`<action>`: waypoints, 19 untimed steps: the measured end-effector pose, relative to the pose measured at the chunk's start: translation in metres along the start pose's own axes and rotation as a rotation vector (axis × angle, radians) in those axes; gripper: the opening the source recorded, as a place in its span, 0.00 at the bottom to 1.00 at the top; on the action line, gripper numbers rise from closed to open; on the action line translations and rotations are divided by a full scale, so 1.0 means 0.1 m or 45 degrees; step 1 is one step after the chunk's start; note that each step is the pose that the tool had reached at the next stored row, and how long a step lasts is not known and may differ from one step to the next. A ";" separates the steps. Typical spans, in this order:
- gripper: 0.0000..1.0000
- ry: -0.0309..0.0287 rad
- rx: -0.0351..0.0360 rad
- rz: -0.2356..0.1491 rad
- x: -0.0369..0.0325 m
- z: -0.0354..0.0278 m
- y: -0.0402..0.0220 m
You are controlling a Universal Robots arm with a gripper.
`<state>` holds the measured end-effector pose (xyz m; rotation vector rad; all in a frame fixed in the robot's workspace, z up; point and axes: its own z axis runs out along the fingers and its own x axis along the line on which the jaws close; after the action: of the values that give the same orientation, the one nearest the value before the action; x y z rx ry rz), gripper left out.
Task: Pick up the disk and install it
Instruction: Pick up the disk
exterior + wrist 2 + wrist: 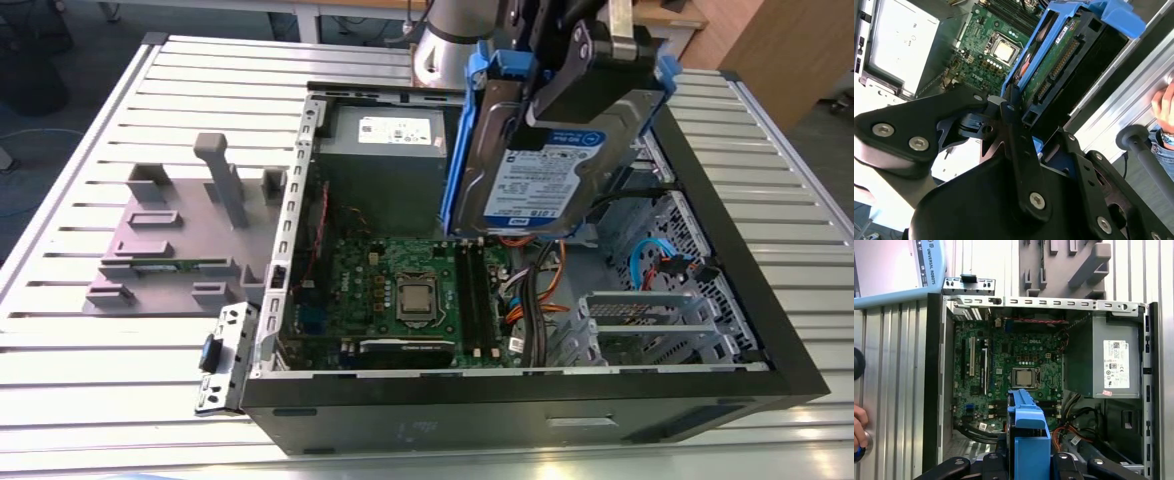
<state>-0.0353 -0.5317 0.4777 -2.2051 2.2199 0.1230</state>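
The disk (554, 165) is a silver drive with a white-and-blue label in a blue plastic bracket. It hangs on edge, tilted, above the open computer case (534, 405), over the area between the motherboard (400, 290) and the drive bays. My gripper (577, 85) is shut on its upper end from above. In the second wrist view the black fingers (1009, 117) clamp the bracket, and the disk's (1054, 55) connector edge faces up towards the gripper. The first wrist view shows the blue bracket (1029, 432) over the motherboard (1014, 365).
A grey power-supply box (387, 150) fills the case's far corner. A metal drive cage (641, 320) and orange and blue cables (661, 262) lie below the disk. A grey plastic stand (174, 235) sits at the exterior view's left. A person's hand (1165, 105) is beside the table.
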 end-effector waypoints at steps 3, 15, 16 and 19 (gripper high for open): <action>0.37 0.0001 0.0000 0.000 0.049 -0.002 0.000; 0.37 -0.0220 0.0003 0.006 0.259 0.008 -0.004; 0.37 -0.0259 0.0004 0.009 0.267 0.011 -0.005; 0.37 -0.0382 0.0011 0.018 0.290 0.019 -0.006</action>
<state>-0.0350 -0.5606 0.4739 -2.1730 2.2197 0.1542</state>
